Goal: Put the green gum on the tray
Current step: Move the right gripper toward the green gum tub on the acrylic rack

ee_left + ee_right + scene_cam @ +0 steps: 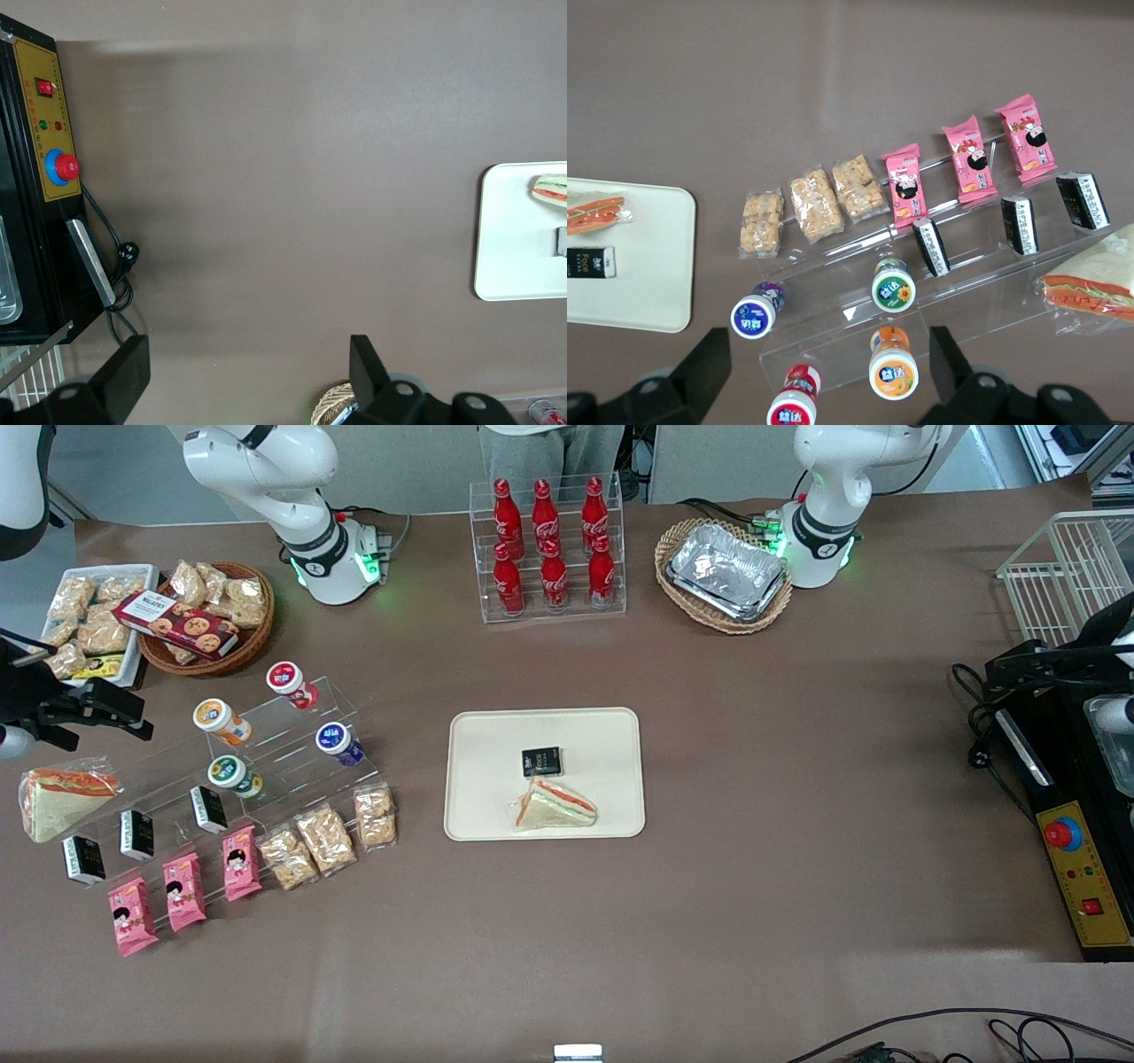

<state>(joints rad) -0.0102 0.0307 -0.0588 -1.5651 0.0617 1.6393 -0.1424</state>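
- We take the tray (478,815) as our landmark: a cream rectangle with rounded corners and a low rim, lying flat on the brown surface (753,797).
- On the tray we see a wrapped triangular sandwich (555,806) near the edge closest to the front camera, and a small black packet (541,762) just beside it, farther from that camera.
- The green gum (234,774) is off the tray, well apart from it toward the working arm's end of the surface, lying tilted on a clear acrylic stepped rack (292,753).
- On the same rack we count three more gum bottles: orange-lidded (221,720), red-lidded (290,683) and purple-lidded (338,743), the purple one nearest the tray.
- The rack's lower steps carry three small black packets (135,833); pink snack packs (183,890) and clear bags of puffed snacks (325,839) lie along its front.
- The claw (828,363) hangs above the rack with nothing between its fingers, which are spread wide; in the right wrist view the green gum (893,285) shows between the two fingertips (709,359).
- Farther from the front camera than the tray, a clear stand holds six red cola bottles (549,545), and a wicker basket (682,545) holds stacked silver foil trays (728,571).
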